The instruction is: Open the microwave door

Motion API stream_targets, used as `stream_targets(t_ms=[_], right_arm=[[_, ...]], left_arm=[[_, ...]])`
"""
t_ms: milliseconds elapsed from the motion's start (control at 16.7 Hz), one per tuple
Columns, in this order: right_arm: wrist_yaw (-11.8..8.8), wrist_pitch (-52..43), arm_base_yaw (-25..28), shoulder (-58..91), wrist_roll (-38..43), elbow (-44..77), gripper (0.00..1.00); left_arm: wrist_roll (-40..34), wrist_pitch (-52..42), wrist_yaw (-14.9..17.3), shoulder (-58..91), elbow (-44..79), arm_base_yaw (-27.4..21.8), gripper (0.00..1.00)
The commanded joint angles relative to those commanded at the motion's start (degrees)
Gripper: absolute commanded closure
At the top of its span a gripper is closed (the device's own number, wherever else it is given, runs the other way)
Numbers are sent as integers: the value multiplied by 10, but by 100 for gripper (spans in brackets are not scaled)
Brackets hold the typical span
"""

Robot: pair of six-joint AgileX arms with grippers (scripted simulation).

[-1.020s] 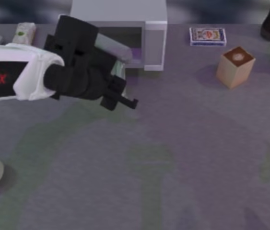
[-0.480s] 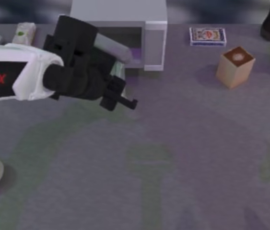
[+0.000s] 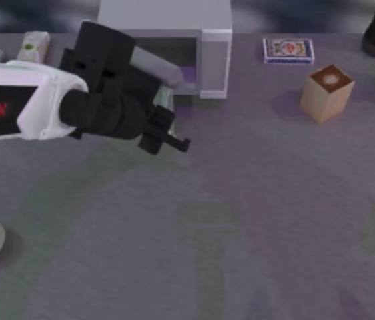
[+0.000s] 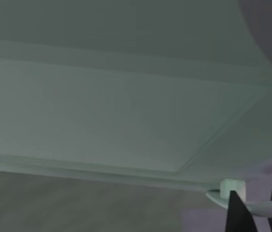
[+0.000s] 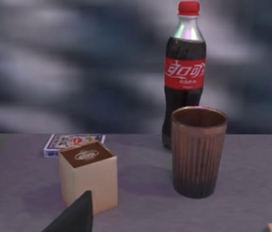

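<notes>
White letters on the red label of the cola bottle (image 5: pixel 185 72) are the only clear writing. At the table's far edge stands the boxy microwave (image 3: pixel 167 20) – its flat, grey-windowed microwave door (image 3: pixel 164 73) swung outward, toward the left. Left gripper (image 3: pixel 174 140) sits just beside it; its grip cannot be told.

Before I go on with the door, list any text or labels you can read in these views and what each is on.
"LE X", with a red X: white left arm casing.
Red label on the dark cola bottle: white script, unreadable.
Blue playing-card box: print too small.
Tan box top emblem: too blurred.
</notes>
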Motion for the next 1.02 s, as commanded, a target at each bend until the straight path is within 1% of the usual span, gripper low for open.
stream_targets(t_ms=[480,600,1020], right_arm=[[0,0,0,0,0,0,0],[0,0,0,0,0,0,0],[0,0,0,0,0,0,0]], left_arm=[[0,0,0,0,0,0,100],[-2,-1,5,0,-1,-4,100],[38,-5,31,-10,-12,16,100]])
